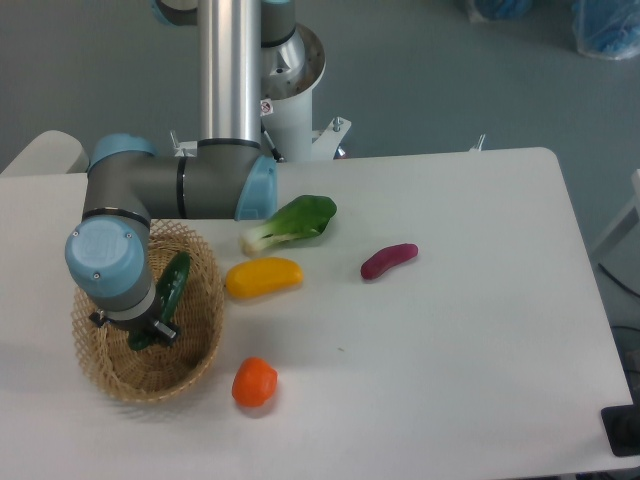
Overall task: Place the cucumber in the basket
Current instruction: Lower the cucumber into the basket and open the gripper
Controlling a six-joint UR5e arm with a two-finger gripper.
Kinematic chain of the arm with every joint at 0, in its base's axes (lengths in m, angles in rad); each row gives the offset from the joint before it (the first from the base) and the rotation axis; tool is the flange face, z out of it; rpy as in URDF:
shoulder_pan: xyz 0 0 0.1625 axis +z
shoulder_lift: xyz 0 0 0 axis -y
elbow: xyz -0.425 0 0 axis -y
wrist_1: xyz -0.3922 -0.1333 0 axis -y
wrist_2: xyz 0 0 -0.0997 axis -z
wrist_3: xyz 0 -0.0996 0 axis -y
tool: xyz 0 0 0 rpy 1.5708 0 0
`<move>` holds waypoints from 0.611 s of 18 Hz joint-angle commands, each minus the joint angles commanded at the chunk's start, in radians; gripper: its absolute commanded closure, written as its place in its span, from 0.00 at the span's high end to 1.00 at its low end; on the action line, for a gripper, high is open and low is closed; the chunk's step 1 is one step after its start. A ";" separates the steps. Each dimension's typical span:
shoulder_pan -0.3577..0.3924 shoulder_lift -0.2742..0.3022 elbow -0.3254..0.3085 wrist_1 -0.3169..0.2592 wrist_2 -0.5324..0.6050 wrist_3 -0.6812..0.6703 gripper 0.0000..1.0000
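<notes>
While above the basket [205, 345], the hand [150, 333] pinches the tilted cucumber [170, 285].

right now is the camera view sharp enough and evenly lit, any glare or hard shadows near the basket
Fixed camera: lighting is soft and even, with only faint shadows under the vegetables and the basket. A bright sheen runs down the arm's metal tube; the white table looks slightly washed out. The image is a bit soft overall, but the gripper over the basket and how it holds the cucumber can still be made out.
</notes>
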 joint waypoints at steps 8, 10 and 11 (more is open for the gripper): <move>0.027 0.031 -0.002 0.006 0.008 0.014 1.00; 0.064 0.043 0.002 0.005 0.008 0.018 1.00; 0.081 0.046 0.005 0.002 0.008 0.028 1.00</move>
